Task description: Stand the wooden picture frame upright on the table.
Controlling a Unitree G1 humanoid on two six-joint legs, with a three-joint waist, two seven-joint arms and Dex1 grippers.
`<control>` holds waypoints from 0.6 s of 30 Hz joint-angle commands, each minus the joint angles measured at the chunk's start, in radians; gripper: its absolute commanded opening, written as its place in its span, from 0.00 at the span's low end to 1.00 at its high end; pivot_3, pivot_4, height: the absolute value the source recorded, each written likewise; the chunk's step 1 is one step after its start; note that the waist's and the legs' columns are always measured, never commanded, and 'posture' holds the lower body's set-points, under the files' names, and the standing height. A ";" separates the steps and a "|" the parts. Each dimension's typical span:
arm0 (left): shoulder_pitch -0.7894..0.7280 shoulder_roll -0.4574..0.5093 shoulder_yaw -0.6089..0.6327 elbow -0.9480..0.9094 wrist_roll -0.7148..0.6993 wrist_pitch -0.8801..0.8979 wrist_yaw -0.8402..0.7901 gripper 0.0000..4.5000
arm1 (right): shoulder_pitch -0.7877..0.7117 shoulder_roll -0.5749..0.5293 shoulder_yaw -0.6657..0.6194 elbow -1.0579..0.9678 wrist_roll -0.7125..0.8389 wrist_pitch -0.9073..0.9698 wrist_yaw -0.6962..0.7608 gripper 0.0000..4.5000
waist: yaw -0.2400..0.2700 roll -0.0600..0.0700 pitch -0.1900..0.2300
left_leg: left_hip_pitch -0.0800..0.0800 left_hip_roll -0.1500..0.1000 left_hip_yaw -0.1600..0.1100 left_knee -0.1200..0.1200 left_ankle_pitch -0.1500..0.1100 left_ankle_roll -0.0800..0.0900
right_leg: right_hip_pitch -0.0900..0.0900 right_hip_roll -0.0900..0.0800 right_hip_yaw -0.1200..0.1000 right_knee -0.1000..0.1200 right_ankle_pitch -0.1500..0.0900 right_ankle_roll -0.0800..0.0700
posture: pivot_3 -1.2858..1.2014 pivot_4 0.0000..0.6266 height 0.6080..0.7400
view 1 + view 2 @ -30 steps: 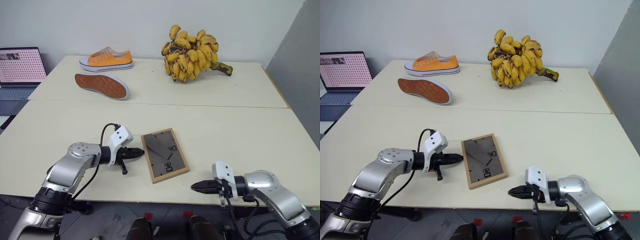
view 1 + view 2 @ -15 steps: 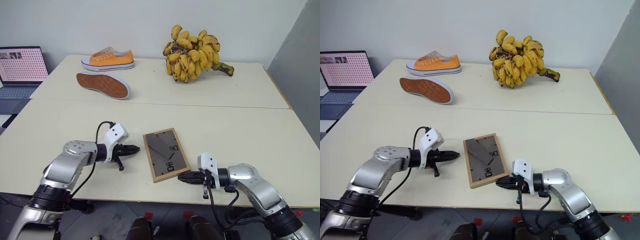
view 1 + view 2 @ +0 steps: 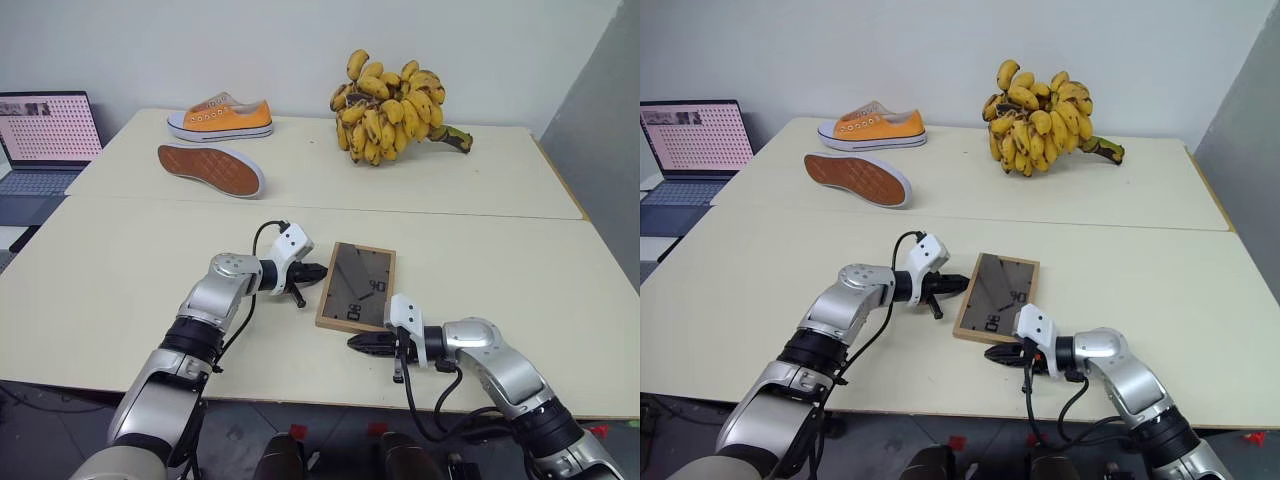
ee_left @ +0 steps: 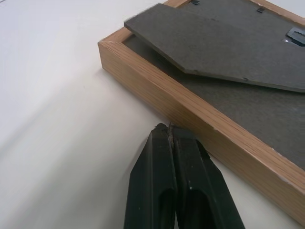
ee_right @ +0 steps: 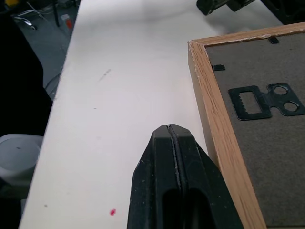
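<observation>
The wooden picture frame (image 3: 358,287) lies flat on the table (image 3: 500,255) near its front edge, dark grey back with metal hangers facing up. In the left wrist view its light-wood rim (image 4: 190,112) runs just past my fingertips, and a grey back flap (image 4: 219,45) lies over the board. My left gripper (image 3: 318,272) is shut, with its tip at the frame's left long edge. My right gripper (image 3: 355,341) is also shut. Its tip rests by the frame's near corner (image 5: 193,45), beside the rim and the metal hanger (image 5: 264,102).
An orange sneaker (image 3: 222,117) stands at the far left, with a second one (image 3: 210,168) on its side, sole showing. A bunch of bananas (image 3: 395,100) sits at the back centre. An open laptop (image 3: 45,130) is off the table's left end. A seam (image 3: 480,215) crosses the tabletop.
My left gripper swept right and away from me against the frame, which slid and turned that way. My right gripper moved left up to the frame's near corner. Both stayed shut.
</observation>
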 commanded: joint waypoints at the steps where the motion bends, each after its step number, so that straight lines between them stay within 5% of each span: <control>1: 0.007 0.044 0.027 -0.038 0.003 -0.028 -0.038 0.01 | 0.040 -0.065 -0.052 -0.085 0.011 -0.003 0.014 0.00 | 0.000 0.000 0.000 | 0.000 0.000 0.000 0.000 0.000 0.000 | 0.000 0.000 0.000 0.000 0.000 0.000 | 0.52 0.24 1.00; 11: 0.080 0.213 0.096 -0.262 -0.095 0.259 -0.124 0.01 | 0.315 -0.390 -0.300 -0.380 0.140 0.065 0.103 0.00 | -0.002 0.000 0.000 | 0.001 0.000 -0.001 0.000 0.000 0.000 | 0.001 0.000 0.000 0.000 -0.003 0.004 | 0.52 0.24 1.00; 15: 0.052 0.193 0.147 -0.317 -0.185 0.502 -0.088 0.01 | 0.274 -0.411 -0.343 -0.269 0.046 0.011 0.026 0.00 | -0.006 0.000 0.000 | 0.001 0.000 0.000 0.000 0.000 0.000 | 0.001 0.000 0.000 0.000 -0.003 0.004 | 0.52 0.24 1.00; 18: -0.001 0.116 0.222 -0.289 -0.262 0.770 0.011 0.01 | 0.125 -0.336 -0.320 -0.090 -0.103 -0.040 -0.166 0.00 | -0.013 -0.001 0.000 | 0.001 0.000 0.000 0.000 0.000 0.000 | 0.001 0.000 0.000 0.000 -0.003 0.004 | 0.52 0.24 1.00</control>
